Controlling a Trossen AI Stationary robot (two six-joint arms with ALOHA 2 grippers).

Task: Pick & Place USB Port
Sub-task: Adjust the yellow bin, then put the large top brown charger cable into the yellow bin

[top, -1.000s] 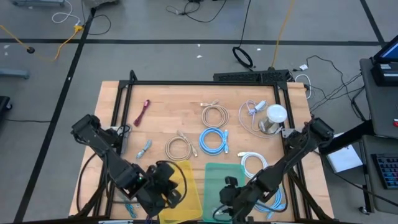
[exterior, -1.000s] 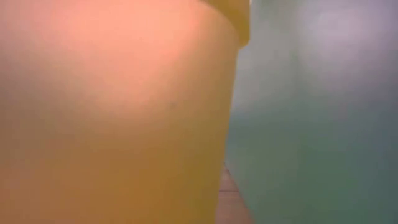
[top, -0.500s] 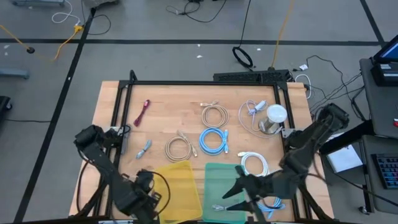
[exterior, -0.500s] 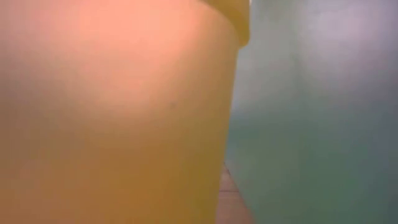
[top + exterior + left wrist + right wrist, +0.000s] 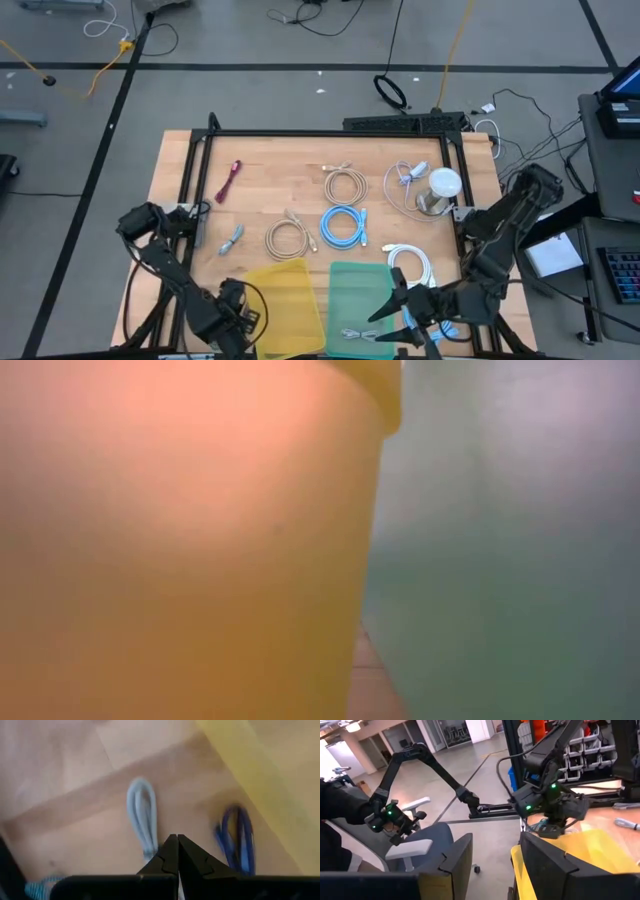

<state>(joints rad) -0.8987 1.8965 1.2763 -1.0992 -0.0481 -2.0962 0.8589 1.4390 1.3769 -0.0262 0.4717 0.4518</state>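
Note:
My left gripper [image 5: 232, 318] [image 5: 175, 842] is shut and points down at the table's near left, just left of the yellow bin [image 5: 285, 295]. Its tips stand beside the lower end of a pale grey-blue USB cable loop [image 5: 142, 812]. A dark blue cable [image 5: 237, 837] lies next to that, by the bin's wall. My right gripper [image 5: 390, 312] [image 5: 492, 865] is open and level, raised over the green bin [image 5: 355, 285], with nothing between its fingers. A small grey cable [image 5: 355, 335] lies in the green bin. My left gripper's shut tips [image 5: 170, 851] stand right by the pale cable's lower end [image 5: 150, 852], coming from above and pointing down. Whether they touch the cable or the table I cannot tell.
Several coiled cables lie on the wooden table: beige [image 5: 345, 185], blue [image 5: 345, 227], beige [image 5: 288, 238], white [image 5: 410, 265], a small pale one [image 5: 232, 238], a red one [image 5: 229, 180]. A white cup [image 5: 440, 192] stands far right. The low view is blocked by the bins [image 5: 180, 540].
My right gripper has risen out of the green bin, tipped up to level and drawn toward the table's right edge, leaving the small grey cable lying in the bin. My left gripper has gone from over the yellow bin down toward the near left corner, turning as it sank, still shut.

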